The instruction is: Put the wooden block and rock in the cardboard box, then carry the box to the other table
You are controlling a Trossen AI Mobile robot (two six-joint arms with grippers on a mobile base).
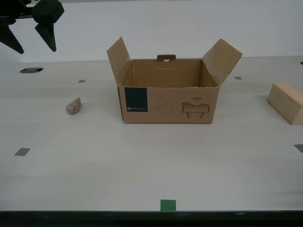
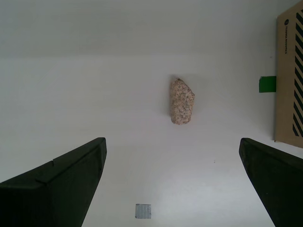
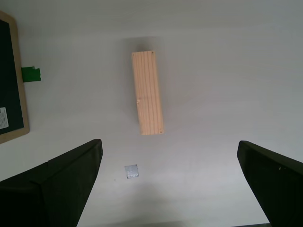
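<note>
The cardboard box stands open in the middle of the smooth off-white table, flaps raised, nothing visible inside. The rock lies towards the exterior view's left of the box, and the wooden block lies at that view's right edge. My second gripper hangs high above the table, open, beyond the rock; its wrist view looks down on the rock between its spread fingers. My first gripper is open above the wooden block and does not appear in the exterior view. The other table is out of view.
Grey tape squares dot the table, and a green tape mark sits at its front edge. A dark oval hole lies far back at the exterior view's left. The box wall borders both wrist views.
</note>
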